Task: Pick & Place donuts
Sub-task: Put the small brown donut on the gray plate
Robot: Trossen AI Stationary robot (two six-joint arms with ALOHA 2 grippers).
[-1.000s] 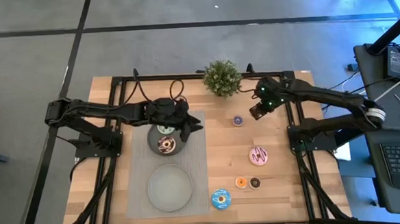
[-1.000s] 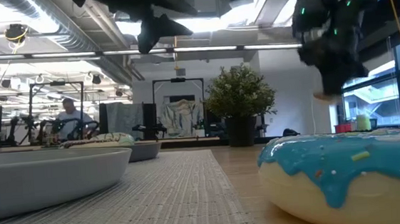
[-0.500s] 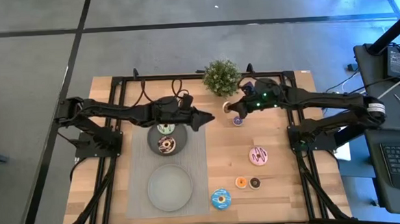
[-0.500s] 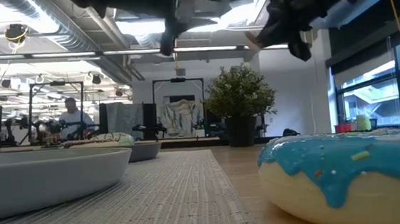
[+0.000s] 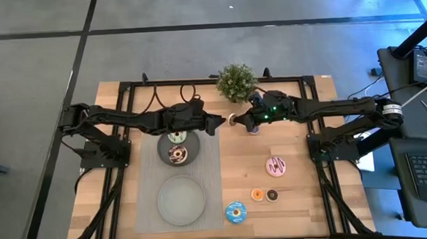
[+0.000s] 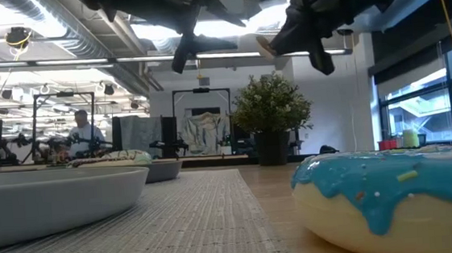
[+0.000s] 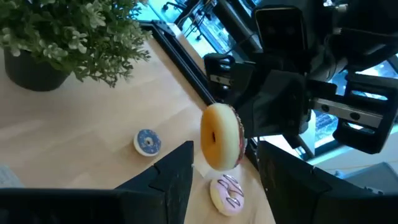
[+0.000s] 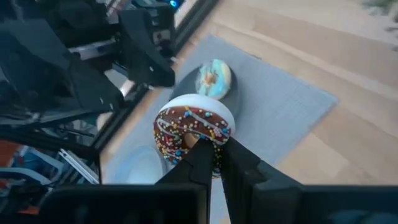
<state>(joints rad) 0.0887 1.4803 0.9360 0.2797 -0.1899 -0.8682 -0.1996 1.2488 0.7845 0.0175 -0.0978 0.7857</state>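
Brown-glazed donut [image 8: 193, 127] w/ sprinkles and a white underside is pinched in the right jaws, held in the air over the bench [image 5: 306, 202] approx. mid-way btwn the potted plant [image 5: 236, 82] and the grey mat [image 5: 212, 171]. Left jaws stand part open just beside it, nothing in them (left wrist view shows the donut edge-on btwn the two fingers, contact can't be told). Mini purple donut [image 5: 253, 130] lies under the right arm. Green donut [image 5: 176, 137] sits on the far grey plate [image 5: 161, 148]. Pink donut [image 5: 276, 165], orange [image 5: 257, 195], dark brown [image 5: 272, 195] and blue [image 5: 235, 212] lie on bare wood.
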